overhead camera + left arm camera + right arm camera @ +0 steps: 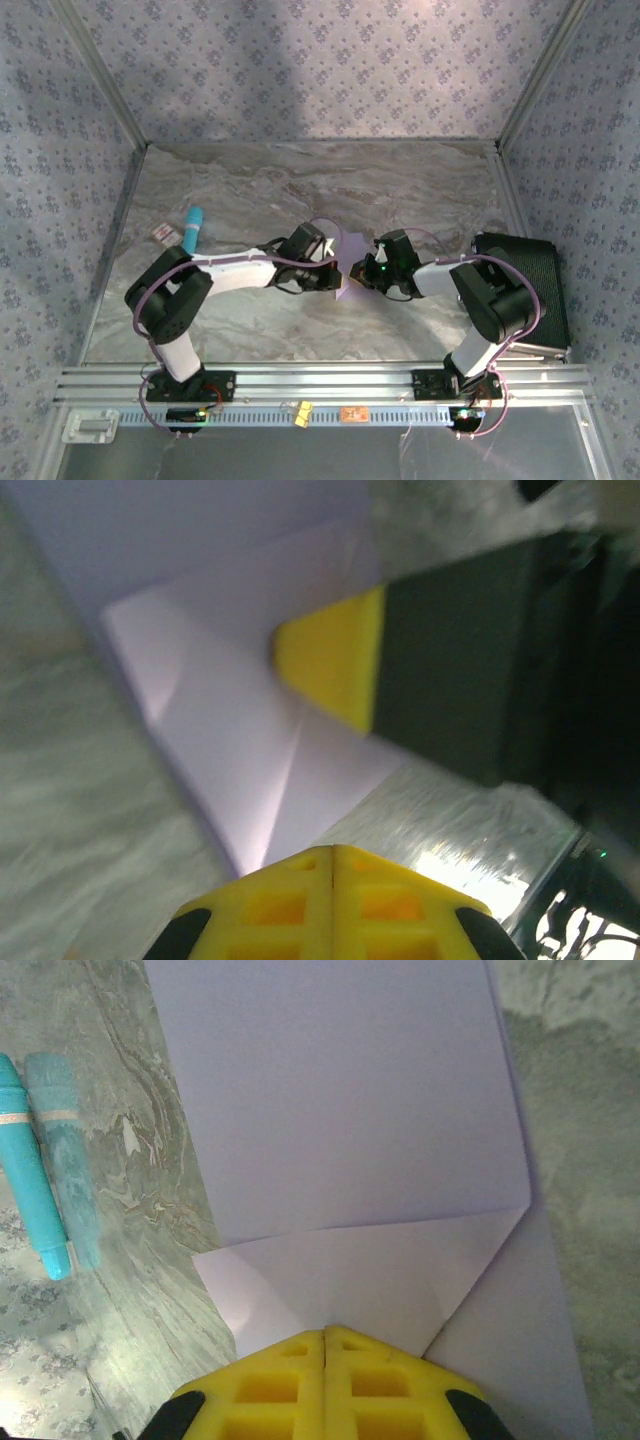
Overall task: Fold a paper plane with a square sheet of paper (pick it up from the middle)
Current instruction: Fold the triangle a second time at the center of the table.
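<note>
The square sheet of paper [352, 248] lies flat mid-table, lavender, with one corner folded over into a triangular flap [360, 1270]. My right gripper [325, 1332] is shut, its yellow tips resting on that flap's near edge. My left gripper [333, 852] is shut too, its tips at the pointed edge of the sheet [220, 730]. In the left wrist view the right gripper's yellow fingertip [330, 665] presses on the paper from the far side. From above, the left gripper [335, 272] and right gripper [362, 268] face each other across the sheet. The paper plane is not finished yet.
A teal marker [192, 228] lies on the marble table [300, 190] to the left, with a small card [163, 234] beside it; it also appears in the right wrist view as the marker [30, 1180]. A black case [525, 290] sits at the right edge. Patterned walls enclose three sides.
</note>
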### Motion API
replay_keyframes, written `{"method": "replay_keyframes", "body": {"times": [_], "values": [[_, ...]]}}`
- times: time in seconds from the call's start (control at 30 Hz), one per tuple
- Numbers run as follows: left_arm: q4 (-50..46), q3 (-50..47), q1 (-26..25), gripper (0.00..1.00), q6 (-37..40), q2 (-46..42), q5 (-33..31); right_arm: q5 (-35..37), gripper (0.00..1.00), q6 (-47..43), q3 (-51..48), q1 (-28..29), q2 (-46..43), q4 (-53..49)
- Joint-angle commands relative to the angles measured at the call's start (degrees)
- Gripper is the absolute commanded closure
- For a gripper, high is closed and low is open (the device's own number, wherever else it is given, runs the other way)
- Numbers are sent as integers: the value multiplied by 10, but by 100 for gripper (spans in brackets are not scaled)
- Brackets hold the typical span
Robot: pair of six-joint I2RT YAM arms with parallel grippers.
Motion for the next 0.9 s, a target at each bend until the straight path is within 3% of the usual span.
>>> {"method": "replay_keyframes", "body": {"times": [0.0,0.43,0.87], "values": [[21,29,2,98,-12,34,34,28,100,-10,-17,-6,8,-55],[-13,-1,-10,100,-4,81,13,25,100,-9,-14,-7,3,-55],[-24,-62,-35,98,-7,26,-46,29,100,-17,-18,-9,0,-63]]}}
